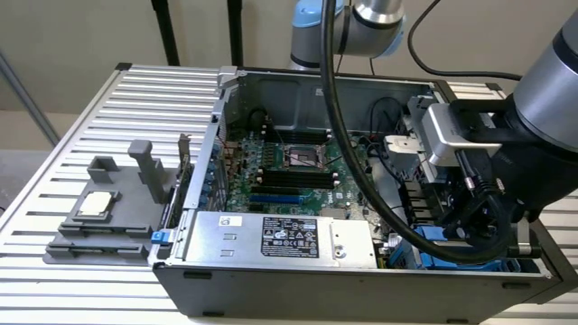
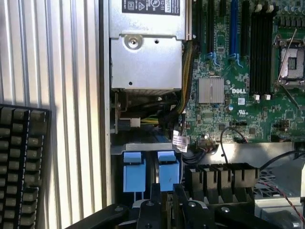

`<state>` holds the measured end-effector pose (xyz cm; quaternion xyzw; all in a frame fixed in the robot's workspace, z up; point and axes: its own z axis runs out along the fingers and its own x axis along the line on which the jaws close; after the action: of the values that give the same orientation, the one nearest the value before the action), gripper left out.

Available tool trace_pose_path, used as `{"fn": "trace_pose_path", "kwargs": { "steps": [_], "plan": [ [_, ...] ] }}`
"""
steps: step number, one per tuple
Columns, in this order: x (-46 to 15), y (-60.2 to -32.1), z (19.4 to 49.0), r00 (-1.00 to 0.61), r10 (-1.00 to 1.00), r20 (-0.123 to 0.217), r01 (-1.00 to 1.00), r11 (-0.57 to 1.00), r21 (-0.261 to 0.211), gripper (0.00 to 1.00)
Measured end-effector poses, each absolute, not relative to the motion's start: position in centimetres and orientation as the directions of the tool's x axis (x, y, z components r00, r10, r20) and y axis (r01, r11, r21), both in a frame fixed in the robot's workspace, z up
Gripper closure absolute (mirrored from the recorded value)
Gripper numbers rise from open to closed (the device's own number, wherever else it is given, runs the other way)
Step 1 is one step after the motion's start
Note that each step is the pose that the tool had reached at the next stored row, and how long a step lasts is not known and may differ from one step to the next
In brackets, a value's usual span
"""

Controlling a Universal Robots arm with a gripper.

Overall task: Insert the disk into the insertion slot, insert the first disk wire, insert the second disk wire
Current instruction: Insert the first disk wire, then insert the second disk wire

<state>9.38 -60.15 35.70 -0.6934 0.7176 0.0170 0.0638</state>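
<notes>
Pincer (image 2: 167,198) hovers at one blue tab (image 2: 169,171) of your disk (image 2: 134,171), which sits in the slot (image 2: 143,148) in the case's corner, near the power supply (image 2: 145,62) and beside the motherboard (image 2: 248,95). The pincer is partly apart, not clamped.

Blue tabs (image 2: 134,171) hemmed in: power-supply box (image 2: 145,57) and cable bundle (image 2: 177,107) just beyond, black bracket (image 2: 221,177) beside, maybe touching. Room open over motherboard (image 2: 248,95).
</notes>
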Motion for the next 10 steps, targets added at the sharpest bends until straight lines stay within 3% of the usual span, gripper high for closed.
{"fn": "trace_pose_path", "kwargs": {
  "steps": [10],
  "plan": [
    [9.38,-60.15,35.7,-0.03,-0.993,-0.115,-0.997,0.038,-0.064,0.75]
  ]
}}
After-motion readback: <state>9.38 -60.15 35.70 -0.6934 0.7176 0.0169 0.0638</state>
